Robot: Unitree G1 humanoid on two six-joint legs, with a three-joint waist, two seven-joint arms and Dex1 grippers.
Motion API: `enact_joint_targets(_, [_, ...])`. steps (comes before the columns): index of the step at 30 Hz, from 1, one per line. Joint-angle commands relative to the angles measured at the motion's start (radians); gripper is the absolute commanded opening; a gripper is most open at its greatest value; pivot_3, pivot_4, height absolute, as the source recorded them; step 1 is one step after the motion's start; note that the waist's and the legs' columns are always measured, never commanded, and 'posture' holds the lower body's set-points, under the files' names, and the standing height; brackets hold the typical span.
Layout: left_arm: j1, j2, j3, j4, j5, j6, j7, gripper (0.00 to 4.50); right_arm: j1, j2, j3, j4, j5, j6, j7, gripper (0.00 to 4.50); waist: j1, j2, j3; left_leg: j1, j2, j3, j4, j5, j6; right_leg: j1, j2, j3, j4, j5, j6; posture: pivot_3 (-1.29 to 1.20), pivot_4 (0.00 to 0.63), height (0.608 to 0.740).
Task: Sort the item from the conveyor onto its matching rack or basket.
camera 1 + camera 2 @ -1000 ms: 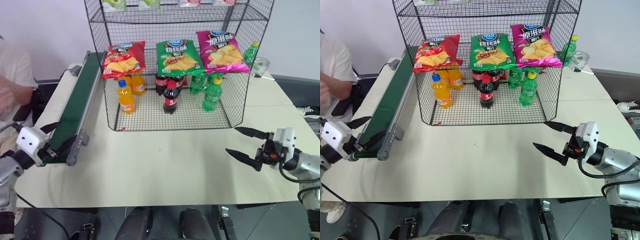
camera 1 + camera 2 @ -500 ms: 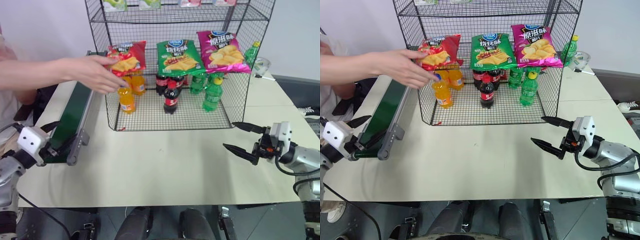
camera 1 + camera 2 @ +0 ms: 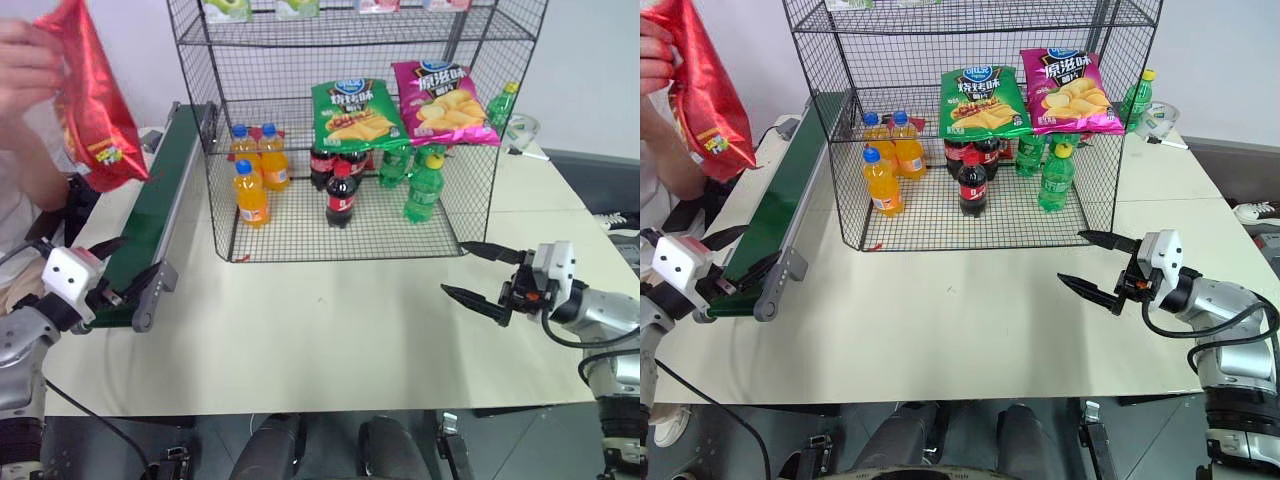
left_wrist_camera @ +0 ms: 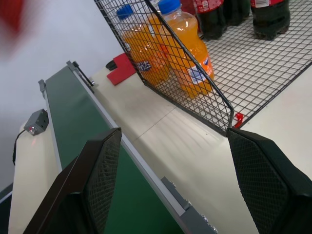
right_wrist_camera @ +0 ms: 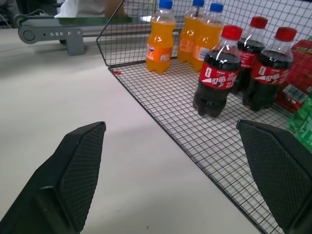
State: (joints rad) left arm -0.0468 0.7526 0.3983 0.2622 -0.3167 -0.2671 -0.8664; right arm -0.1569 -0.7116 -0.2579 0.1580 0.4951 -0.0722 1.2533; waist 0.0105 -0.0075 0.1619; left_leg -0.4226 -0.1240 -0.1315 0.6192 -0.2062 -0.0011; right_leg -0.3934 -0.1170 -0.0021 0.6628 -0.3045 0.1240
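A person's hand [image 3: 25, 60] holds the red chip bag [image 3: 95, 115] up in the air at the far left, above and beside the dark green conveyor [image 3: 150, 215]. The belt itself is bare. The tall black wire rack [image 3: 470, 200] stands at the back middle, with a green bag [image 3: 355, 112] and a pink bag [image 3: 440, 100] on its shelf. My left gripper [image 3: 128, 262] is open at the conveyor's near end, its fingers [image 4: 97, 170] empty. My right gripper [image 3: 453, 268] is open over the table by the rack's front right corner, holding nothing.
On the rack's floor stand orange bottles [image 3: 250, 190], cola bottles [image 5: 217, 73] and green bottles [image 3: 425, 185]. Another green bottle [image 3: 503, 102] and a bowl [image 3: 522, 128] sit behind the rack on the right. The white table [image 3: 330, 330] spreads in front.
The person's hand reached into the rack, took the red chip bag off the left of the shelf and lifted it up to the far left. Both grippers shifted a little.
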Motion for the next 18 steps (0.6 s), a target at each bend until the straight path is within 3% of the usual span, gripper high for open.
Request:
enact_joint_targets(1, [0.002, 0.001, 0.018, -0.024, -0.01, -0.012, 0.011, 3.56, -0.027, 0.007, -0.009, -0.002, 0.004, -0.023, -0.006, 4.5, 0.0, 0.0, 0.0, 0.0, 0.0, 0.0, 0.0, 0.0, 0.0, 0.0, 0.0, 0.0, 0.0, 0.0, 0.0, 0.0, 0.15, 0.74])
enact_joint_targets(18, [0.027, 0.008, 0.025, -0.008, -0.013, -0.038, 0.001, 3.56, -0.048, 0.016, 0.009, 0.01, -0.002, -0.021, -0.012, 4.5, 0.0, 0.0, 0.0, 0.0, 0.0, 0.0, 0.0, 0.0, 0.0, 0.0, 0.0, 0.0, 0.0, 0.0, 0.0, 0.0, 0.15, 0.74])
